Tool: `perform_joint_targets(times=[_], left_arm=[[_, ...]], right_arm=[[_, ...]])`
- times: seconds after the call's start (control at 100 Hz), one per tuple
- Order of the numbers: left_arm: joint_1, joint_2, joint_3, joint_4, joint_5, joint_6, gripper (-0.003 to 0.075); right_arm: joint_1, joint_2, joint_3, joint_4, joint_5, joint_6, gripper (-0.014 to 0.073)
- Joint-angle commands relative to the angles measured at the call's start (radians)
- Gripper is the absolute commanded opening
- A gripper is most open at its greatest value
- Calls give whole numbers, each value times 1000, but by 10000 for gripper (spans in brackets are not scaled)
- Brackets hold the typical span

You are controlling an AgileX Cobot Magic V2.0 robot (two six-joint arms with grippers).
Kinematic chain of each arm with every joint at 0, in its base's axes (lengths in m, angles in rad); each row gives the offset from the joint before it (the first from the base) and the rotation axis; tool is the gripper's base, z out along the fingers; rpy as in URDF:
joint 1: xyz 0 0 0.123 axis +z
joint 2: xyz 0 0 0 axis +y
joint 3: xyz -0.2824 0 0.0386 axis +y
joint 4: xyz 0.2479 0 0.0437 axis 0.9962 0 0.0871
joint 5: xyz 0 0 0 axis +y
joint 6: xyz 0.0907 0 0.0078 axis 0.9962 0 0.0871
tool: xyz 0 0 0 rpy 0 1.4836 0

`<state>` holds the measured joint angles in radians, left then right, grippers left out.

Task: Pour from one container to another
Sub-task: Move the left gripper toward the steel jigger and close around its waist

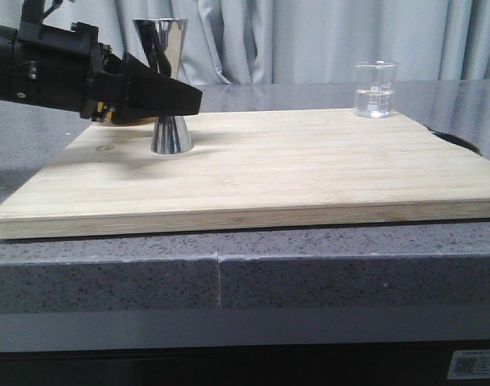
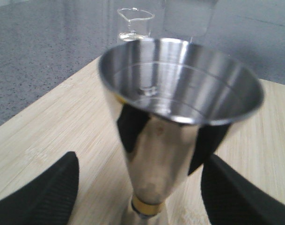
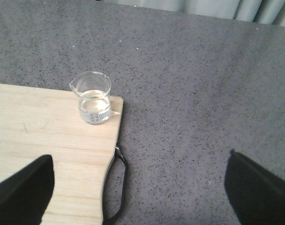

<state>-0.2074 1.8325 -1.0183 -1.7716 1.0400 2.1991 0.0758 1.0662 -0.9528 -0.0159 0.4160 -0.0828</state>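
board edges: the wooden cutting board lies flat on a grey speckled counter, its front edge just inside the counter's; a dark loop shows at its far right corner.
open room: bare wood runs between the two vessels, which stand well apart.
jigger: the steel jigger stands upright at the board's far left, long axis vertical, wide mouth up, gold band at the waist.
beaker: the glass beaker stands upright at the far right corner, a little clear liquid inside; which way its lip faces is unclear from the front.
left gripper: the left gripper has its fingers parted either side of the jigger's waist, contact unclear.
right gripper: the right gripper is spread wide above the counter, holding nothing.
room: pale curtains hang behind.
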Motion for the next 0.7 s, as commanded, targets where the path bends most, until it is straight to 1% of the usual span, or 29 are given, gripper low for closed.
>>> perform_joint_targets(times=[0.0, 0.11, 0.35, 0.69], left_arm=[[-8, -41, -28, -60, 57, 3, 414], [-8, -41, -28, -60, 57, 3, 344], [-8, -41, -28, -60, 57, 3, 262], [-8, -41, -28, -60, 82, 3, 85]], right_arm=[[-2, -11, -37, -11, -84, -9, 668], [-2, -11, -37, -11, -92, -9, 668], [-2, -11, -37, -11, -102, -9, 668], [-2, -11, -37, -11, -108, -9, 668]])
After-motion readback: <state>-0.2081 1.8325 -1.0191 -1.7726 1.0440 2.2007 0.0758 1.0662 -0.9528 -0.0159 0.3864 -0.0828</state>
